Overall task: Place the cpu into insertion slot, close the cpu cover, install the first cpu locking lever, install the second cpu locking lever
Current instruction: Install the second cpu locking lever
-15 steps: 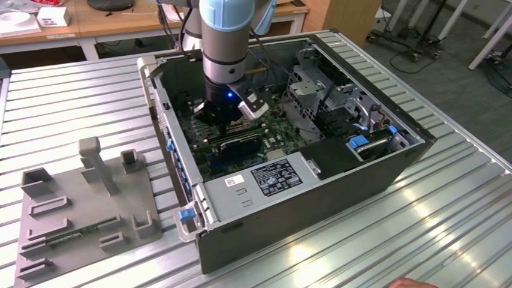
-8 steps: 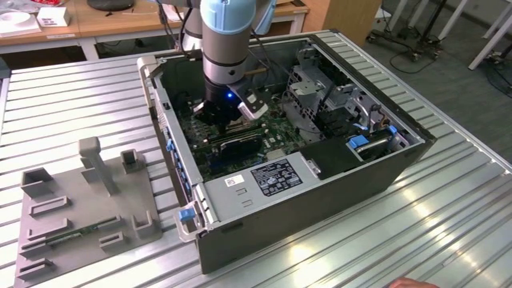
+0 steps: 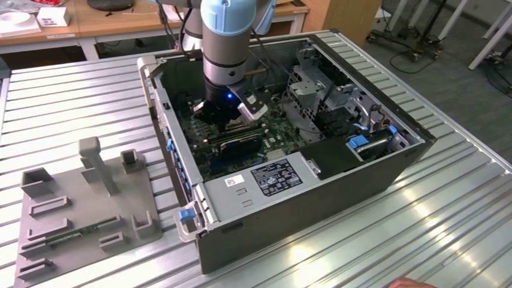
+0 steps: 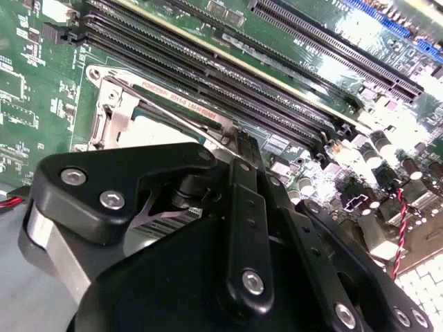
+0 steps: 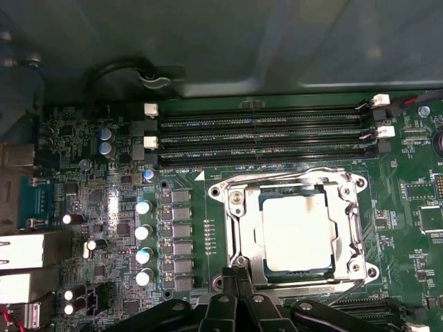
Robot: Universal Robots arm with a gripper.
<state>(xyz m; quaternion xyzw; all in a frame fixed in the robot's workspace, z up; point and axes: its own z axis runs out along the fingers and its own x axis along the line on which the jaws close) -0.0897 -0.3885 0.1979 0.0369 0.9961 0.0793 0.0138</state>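
Inside the open computer case (image 3: 320, 180), the gripper (image 3: 226, 120) is seen lowered over the motherboard (image 3: 240, 147) in the exterior view. Closer detail is given by the first wrist view: the cpu (image 5: 294, 232) is seated in its socket, framed by the cpu cover (image 5: 235, 207) lying flat around it. The gripper (image 5: 239, 304) is held just beside the socket's edge; the jaws are shut on nothing.

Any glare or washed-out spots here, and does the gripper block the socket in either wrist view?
In the first wrist view the cpu is washed out to near white inside the cpu cover; in the second wrist view the gripper is dark and hides much of the socket; in the exterior view glare streaks the ribbed table.
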